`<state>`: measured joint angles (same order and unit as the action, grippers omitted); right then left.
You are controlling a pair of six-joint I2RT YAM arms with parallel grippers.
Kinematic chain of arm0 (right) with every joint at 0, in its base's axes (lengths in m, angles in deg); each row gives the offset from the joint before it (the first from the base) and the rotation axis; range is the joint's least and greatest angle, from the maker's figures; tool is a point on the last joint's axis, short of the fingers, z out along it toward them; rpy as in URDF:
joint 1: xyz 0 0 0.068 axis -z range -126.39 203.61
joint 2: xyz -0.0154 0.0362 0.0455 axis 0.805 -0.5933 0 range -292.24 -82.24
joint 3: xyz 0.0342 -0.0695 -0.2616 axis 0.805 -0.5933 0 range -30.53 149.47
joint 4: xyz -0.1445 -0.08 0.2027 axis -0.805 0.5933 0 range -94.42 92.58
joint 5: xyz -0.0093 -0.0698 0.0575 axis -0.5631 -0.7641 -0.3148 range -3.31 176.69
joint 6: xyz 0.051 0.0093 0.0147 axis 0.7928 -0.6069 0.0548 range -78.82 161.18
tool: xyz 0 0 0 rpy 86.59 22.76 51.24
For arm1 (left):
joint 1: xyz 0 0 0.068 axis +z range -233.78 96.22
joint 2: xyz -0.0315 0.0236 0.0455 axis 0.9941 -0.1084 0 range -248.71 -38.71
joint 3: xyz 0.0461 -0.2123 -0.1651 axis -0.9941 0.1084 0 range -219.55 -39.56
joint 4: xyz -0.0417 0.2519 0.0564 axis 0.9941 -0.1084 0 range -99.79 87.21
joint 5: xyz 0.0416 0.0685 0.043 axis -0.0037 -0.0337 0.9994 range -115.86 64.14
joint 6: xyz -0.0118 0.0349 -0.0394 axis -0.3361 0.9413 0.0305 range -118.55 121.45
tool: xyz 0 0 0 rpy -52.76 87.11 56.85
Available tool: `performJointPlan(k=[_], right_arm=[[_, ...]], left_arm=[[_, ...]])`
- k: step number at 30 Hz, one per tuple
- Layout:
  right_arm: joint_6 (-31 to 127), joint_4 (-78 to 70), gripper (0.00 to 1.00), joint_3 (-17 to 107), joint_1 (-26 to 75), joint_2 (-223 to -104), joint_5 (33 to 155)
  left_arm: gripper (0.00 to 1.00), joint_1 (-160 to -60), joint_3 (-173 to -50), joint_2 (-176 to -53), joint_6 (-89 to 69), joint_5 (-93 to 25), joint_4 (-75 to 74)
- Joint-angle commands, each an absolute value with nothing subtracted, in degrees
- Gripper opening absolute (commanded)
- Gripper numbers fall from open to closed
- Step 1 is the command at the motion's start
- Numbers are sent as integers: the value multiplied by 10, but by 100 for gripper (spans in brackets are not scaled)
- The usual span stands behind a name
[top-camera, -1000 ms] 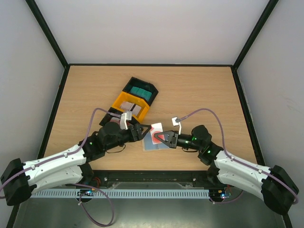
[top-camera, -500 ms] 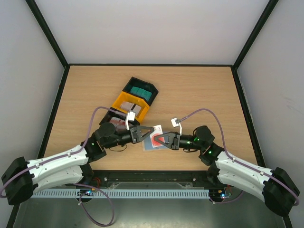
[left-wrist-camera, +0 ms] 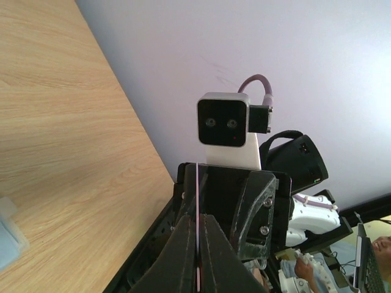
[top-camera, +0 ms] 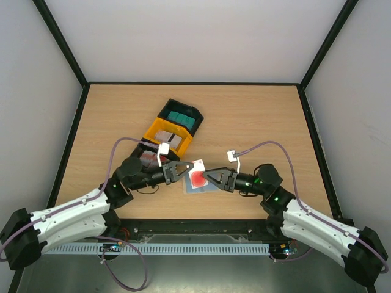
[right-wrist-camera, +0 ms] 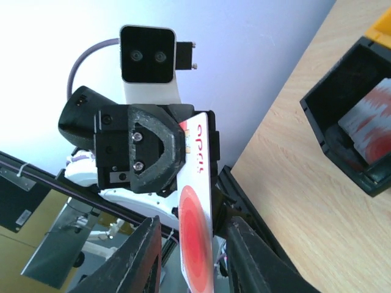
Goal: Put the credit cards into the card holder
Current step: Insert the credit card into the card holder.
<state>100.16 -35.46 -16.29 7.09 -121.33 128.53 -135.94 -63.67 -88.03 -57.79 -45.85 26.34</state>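
A white credit card [top-camera: 197, 175] with a red disc is held roughly flat above the table, and my left gripper [top-camera: 188, 171] is shut on its left end. In the left wrist view the card [left-wrist-camera: 197, 189] shows edge-on, pinched between the fingers of the left gripper [left-wrist-camera: 197, 224]. My right gripper [top-camera: 211, 177] stands open just right of the card. In the right wrist view the card [right-wrist-camera: 198, 241] is between the parted fingers of the right gripper [right-wrist-camera: 194, 224] with a gap on each side. The card holder [top-camera: 194, 189] lies open, light blue, on the table beneath.
A joined row of trays [top-camera: 160, 132] lies behind the left arm. Its far black one holds teal cards [top-camera: 181, 118], the yellow one a grey card [top-camera: 173, 141], and the near black one a red-and-white card [top-camera: 150, 159]. That near tray [right-wrist-camera: 333, 104] also shows in the right wrist view.
The left gripper has closed on the red-disc card. The right gripper, which held it before, has opened and drawn back a little to the right.
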Motion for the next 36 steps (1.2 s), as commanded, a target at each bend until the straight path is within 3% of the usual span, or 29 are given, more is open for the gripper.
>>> performJointPlan(k=[1, 8, 12, 14, 18, 20, 22, 26, 36], right_arm=[[993, -344, 27, -156, 69, -1191, 1259], [973, -335, 25, -138, 69, -1234, 1276], [963, -330, 4, -129, 69, -1242, 1273], [959, -323, 2, -129, 69, -1233, 1259], [950, -282, 2, -140, 69, -1218, 1211], [949, -250, 2, -147, 69, -1220, 1172], [943, -211, 2, -155, 69, -1231, 1115], [936, -209, 2, -180, 81, -1280, 1095], [920, -327, 2, -209, 97, -1451, 1134]], left_arm=[[2, -1350, -627, -865, -568, -481, 268], [2, -1350, -626, -872, -572, -493, 289], [2, -1350, -625, -880, -575, -496, 290], [5, -1349, -627, -882, -575, -488, 276], [30, -1349, -636, -883, -563, -428, 190], [50, -1348, -651, -892, -555, -376, 114], [59, -1348, -668, -907, -546, -321, 32], [59, -1349, -667, -947, -542, -287, -18], [37, -1350, -655, -1092, -545, -303, 29]])
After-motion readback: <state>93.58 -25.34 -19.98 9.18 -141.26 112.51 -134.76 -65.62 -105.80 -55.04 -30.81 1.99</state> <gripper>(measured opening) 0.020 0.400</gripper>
